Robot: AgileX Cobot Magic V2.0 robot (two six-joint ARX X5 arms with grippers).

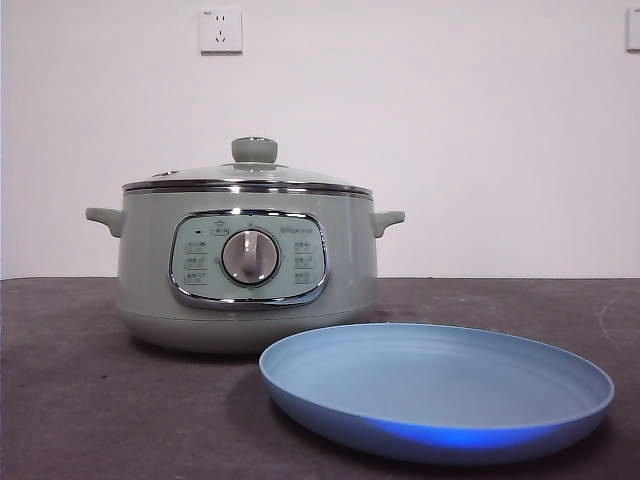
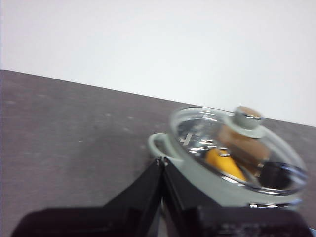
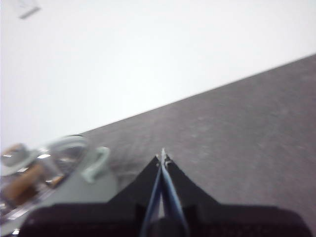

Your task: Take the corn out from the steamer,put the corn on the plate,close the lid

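Note:
The sage-green steamer [image 1: 247,270] stands on the dark table with its glass lid [image 1: 248,176] closed on top. The blue plate [image 1: 436,390] lies in front of it to the right, with nothing on it. In the left wrist view the corn [image 2: 223,163] shows yellow through the lid [image 2: 237,148], inside the steamer [image 2: 197,173]. My left gripper [image 2: 162,160] is shut and empty, well away from the steamer's handle. My right gripper [image 3: 162,157] is shut and empty, off to the side of the steamer [image 3: 54,182]. Neither arm shows in the front view.
A white wall stands behind the table, with a socket [image 1: 220,30] high on it. The dark table top [image 1: 70,400] runs out to both sides of the steamer.

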